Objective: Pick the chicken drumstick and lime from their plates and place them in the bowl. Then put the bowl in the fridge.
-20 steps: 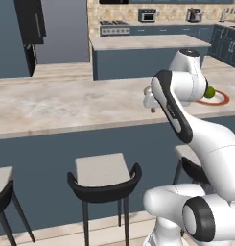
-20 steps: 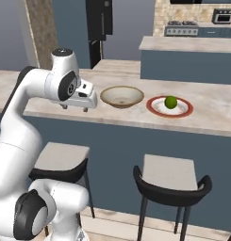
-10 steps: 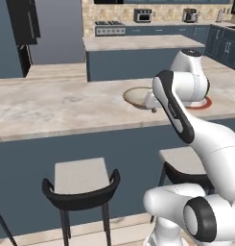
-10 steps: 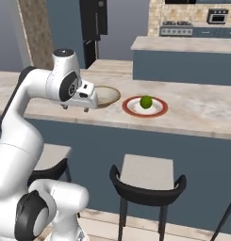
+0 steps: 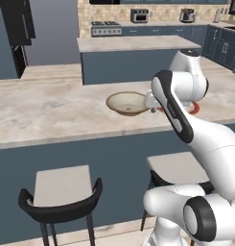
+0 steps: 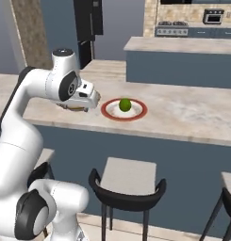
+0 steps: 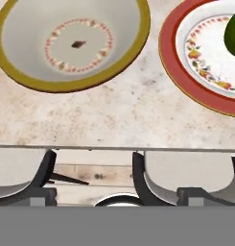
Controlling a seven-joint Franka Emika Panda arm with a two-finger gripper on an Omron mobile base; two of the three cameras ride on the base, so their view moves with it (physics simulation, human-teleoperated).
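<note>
The tan bowl (image 5: 128,102) (image 7: 73,43) sits on the counter near its front edge with nothing in it. To its right is a red-rimmed white plate (image 6: 136,114) (image 7: 172,53) carrying the green lime (image 6: 125,104) (image 7: 233,30). My gripper (image 7: 119,194) (image 6: 84,104) (image 5: 151,105) hovers open above the counter's front edge, between bowl and plate, holding nothing. In the right base view my hand hides most of the bowl. The chicken drumstick is out of view. The dark fridge (image 5: 17,26) (image 6: 88,21) stands far back on the left.
Two dark-framed stools (image 5: 64,192) (image 6: 128,181) stand under the counter's front edge. A second counter (image 5: 138,44) with a stove runs behind. Bare marble (image 5: 47,113) stretches left of the bowl.
The whole picture has slid left as the base drove to the right along the counter. The bowl and the lime's plate now sit nearer the middle. The arm's pose looks unchanged, gripper still open.
</note>
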